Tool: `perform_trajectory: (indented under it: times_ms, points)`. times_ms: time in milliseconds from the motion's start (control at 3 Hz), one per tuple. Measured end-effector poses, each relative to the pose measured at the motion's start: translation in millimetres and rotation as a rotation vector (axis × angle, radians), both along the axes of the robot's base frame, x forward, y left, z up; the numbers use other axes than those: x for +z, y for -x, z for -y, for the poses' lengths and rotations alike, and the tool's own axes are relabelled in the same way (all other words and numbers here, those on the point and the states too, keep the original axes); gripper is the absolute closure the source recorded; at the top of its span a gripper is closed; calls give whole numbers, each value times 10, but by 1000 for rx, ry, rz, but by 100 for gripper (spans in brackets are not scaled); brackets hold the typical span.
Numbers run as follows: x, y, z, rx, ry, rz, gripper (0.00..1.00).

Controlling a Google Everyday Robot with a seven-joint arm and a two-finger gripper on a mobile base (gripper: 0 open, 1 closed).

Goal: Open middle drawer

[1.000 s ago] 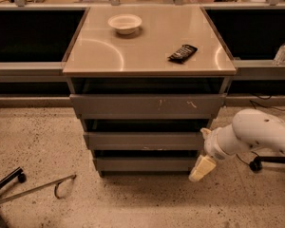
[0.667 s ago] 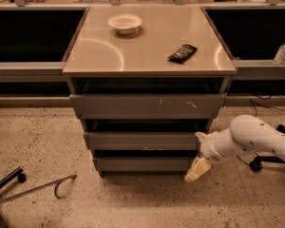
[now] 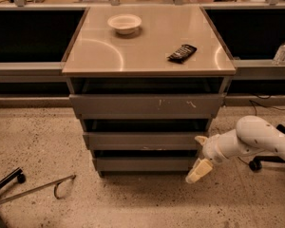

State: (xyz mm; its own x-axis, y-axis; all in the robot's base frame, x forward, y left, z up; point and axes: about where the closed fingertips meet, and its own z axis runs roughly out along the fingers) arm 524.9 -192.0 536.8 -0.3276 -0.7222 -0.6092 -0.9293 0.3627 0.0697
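The middle drawer point(image 3: 142, 140) is the plain grey front in the middle of a three-drawer cabinet, and it looks pushed in. My gripper point(image 3: 200, 156) is at the cabinet's lower right corner, on a white arm point(image 3: 256, 137) coming in from the right. Its jaws stand apart, open and empty. One cream fingertip point(image 3: 201, 139) is by the right end of the middle drawer front. The other fingertip point(image 3: 199, 171) hangs lower, beside the bottom drawer point(image 3: 142, 164).
The top drawer point(image 3: 147, 106) has white scratch marks. On the cabinet top point(image 3: 109, 51) sit a white bowl point(image 3: 124, 23) and a dark packet point(image 3: 182, 52). A metal rod point(image 3: 35, 190) lies on the speckled floor at left. A bottle point(image 3: 281, 50) stands on the right ledge.
My arm has moved down, with the gripper still near the right end of the middle and bottom drawers. The drawers have not moved.
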Motion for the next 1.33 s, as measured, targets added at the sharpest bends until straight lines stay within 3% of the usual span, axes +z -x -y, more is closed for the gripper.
perform_trajectory:
  times_ms: [333, 667, 1000, 1333]
  points:
    - [-208, -94, -17, -3, 0, 18, 0]
    - [-605, -287, -218, 51, 29, 96, 0]
    - [-929, -575, -363, 67, 44, 185, 0]
    - [-1004, -862, -387, 22, 83, 288, 0]
